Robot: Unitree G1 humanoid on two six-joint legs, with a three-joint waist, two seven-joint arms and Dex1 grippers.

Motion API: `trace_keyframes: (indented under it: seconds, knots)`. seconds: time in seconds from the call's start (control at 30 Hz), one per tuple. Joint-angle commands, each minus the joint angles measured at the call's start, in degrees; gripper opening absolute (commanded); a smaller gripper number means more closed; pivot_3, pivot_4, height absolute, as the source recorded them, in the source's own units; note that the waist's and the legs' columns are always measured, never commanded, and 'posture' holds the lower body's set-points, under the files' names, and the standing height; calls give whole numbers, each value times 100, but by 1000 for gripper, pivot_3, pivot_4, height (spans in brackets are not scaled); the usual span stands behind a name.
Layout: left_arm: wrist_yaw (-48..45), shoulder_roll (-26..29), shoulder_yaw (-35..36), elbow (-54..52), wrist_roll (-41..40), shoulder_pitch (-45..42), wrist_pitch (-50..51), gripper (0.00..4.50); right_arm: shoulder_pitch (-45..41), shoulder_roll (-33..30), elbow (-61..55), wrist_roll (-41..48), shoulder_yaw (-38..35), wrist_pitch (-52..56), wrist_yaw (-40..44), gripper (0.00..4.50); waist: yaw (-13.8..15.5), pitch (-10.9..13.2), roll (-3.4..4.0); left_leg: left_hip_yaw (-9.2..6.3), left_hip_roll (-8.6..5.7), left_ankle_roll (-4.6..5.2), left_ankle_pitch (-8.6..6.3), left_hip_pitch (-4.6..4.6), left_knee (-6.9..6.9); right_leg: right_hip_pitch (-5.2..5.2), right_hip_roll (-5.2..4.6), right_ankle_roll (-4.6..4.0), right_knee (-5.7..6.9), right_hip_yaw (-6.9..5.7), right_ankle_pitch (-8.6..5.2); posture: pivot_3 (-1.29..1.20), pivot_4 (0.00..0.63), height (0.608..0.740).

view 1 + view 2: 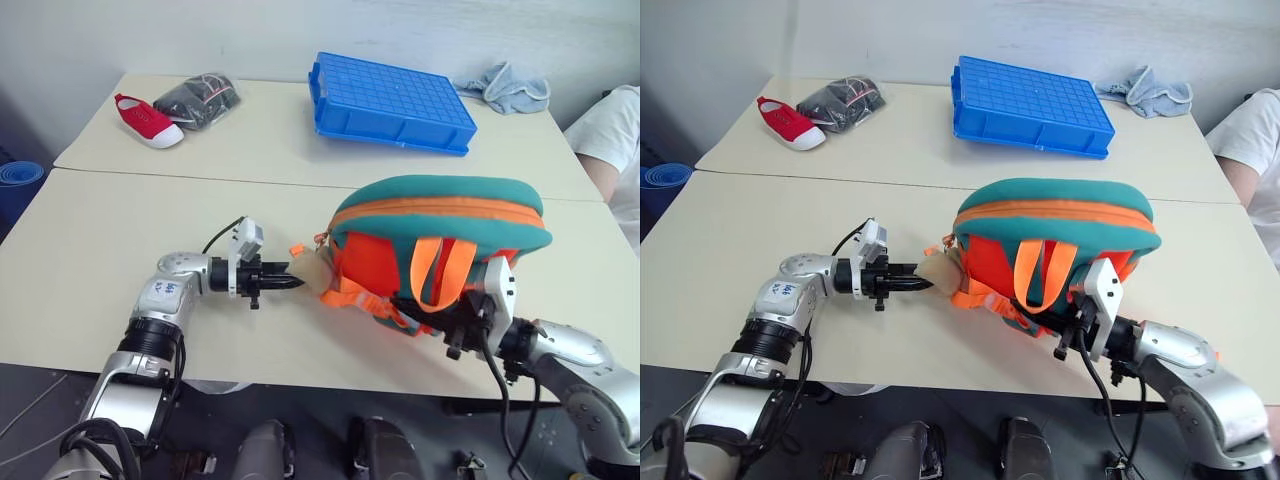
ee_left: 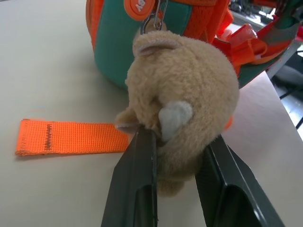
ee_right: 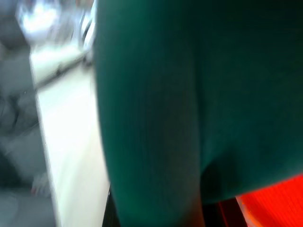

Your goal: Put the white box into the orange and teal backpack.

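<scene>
The backpack (image 1: 440, 235) is seen lying on the near table (image 1: 90, 270), its teal top facing up and its orange straps hanging down the side turned toward the robot. It is placed between the two claws: the left claw (image 1: 288, 283) is pointed at its left end, and the right claw (image 1: 1072, 338) is tucked under its near right side, among the straps.

The left claw is held low and level over the table. Its two black fingers (image 2: 135, 184) are closed on the tan plush toy (image 2: 187, 101) that is clipped to the backpack's left end; in the left wrist view the toy is squeezed between them, with its rounded head bulging out past the tips. A loose orange strap end (image 2: 71, 137) is laid flat on the table just beside that claw.

The right claw is pressed together. What it pinches cannot be told, since its fingertips are hidden by teal fabric and straps.

The white box cannot be made out in any view.

Well beyond both claws, on the far table (image 1: 270, 140), a blue gridded tray (image 1: 390, 102), a red shoe (image 1: 147, 120), a dark bundle (image 1: 198, 100) and a pale blue cloth (image 1: 508, 87) are set. A person's white sleeve (image 1: 610, 135) is seen at the right edge.
</scene>
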Motion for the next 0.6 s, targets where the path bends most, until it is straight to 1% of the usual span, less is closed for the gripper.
trace_keyframes:
  seconds: [0.03, 0.07, 0.13, 0.17, 0.2, 0.23, 0.27, 0.33, 0.4, 0.43, 0.53, 0.6]
  knots:
    - [49, 121, 202, -228, 0, 127, -157, 1673, -109, 51, 307, -642, 5, -683, -34, 674, -1, 0, 0, 1, -1, 0, 0, 0, 0, -1, -2, 0, 1, 1, 0, 0, 150, 740]
    - [47, 186, 232, -277, 35, 172, -232, 2017, -106, 96, 363, -747, -2, -857, -3, 988, -1, 0, 0, 1, -2, 0, 0, 1, -1, -1, -2, 0, 1, 2, 0, 0, 150, 740]
    - [-22, 385, 289, -408, 91, 274, -386, 2502, -12, 105, 368, -782, -94, -1072, 125, 1534, -12, 1, 1, 1, -1, -2, -1, 1, -9, -2, -1, 0, -5, 1, 0, 0, 150, 740]
    - [-69, 503, 335, -495, 93, 336, -453, 2888, 94, 64, 320, -768, -184, -1136, 200, 1916, -15, 1, 2, 3, 1, -5, -3, 0, -13, -6, 2, -1, -3, 3, -1, 0, 150, 740]
    - [-104, 618, 389, -587, 82, 404, -522, 3151, 224, 6, 253, -752, -300, -1204, 283, 2236, -12, 1, 2, 4, 2, -6, -2, -2, -16, -10, 4, -2, 3, 3, -1, 0, 150, 740]
    - [-148, 746, 453, -713, 51, 503, -569, 3446, 395, -49, 184, -770, -487, -1356, 368, 2530, -11, 1, 2, 4, 4, -8, -1, -4, -18, -10, 7, -3, 10, 2, -2, 0, 150, 740]
    - [-189, 900, 543, -890, 29, 675, -682, 3794, 641, -108, 96, -695, -783, -1473, 490, 2922, -5, 2, 3, 6, 4, -8, -1, -3, -19, -10, 7, -4, 10, 1, -2, 0, 150, 740]
    - [-267, 1195, 679, -1258, -62, 1055, -612, 4411, 1139, -226, 14, -652, -1268, -1710, 734, 3577, -1, 2, 4, 6, 1, -5, -3, -8, -20, -12, 5, -4, 5, 1, -2, 0, 150, 740]
    - [-277, 1385, 922, -1586, -138, 1553, -813, 4500, 1668, -331, 115, -599, -1779, -1909, 1057, 4274, -1, 2, 4, 7, 0, -1, -7, -6, -19, -4, 3, -3, -5, -1, -2, 0, 150, 740]
    - [-264, 1428, 1087, -1684, -148, 1816, -1080, 4500, 1884, -396, 290, -657, -2039, -2095, 1244, 4465, 1, 2, 5, 9, -1, 3, -9, -4, -19, -1, 0, -1, -9, 3, -1, 0, 150, 740]
    - [-179, 1461, 1399, -1864, -208, 2247, -1450, 4500, 2157, -543, 780, -882, -2447, -2614, 1619, 4465, 5, 3, 5, 8, -1, 4, -27, 12, -19, 10, -7, -1, -29, 7, -1, 0, 150, 740]
    - [135, 1509, 1636, -1967, -83, 2520, -1618, 4500, 2123, -702, 1568, -1315, -2736, -3466, 1874, 4465, 4, 3, 6, 4, 1, -21, -38, 13, -18, 10, -9, -1, -27, 7, 2, 0, 150, 740]
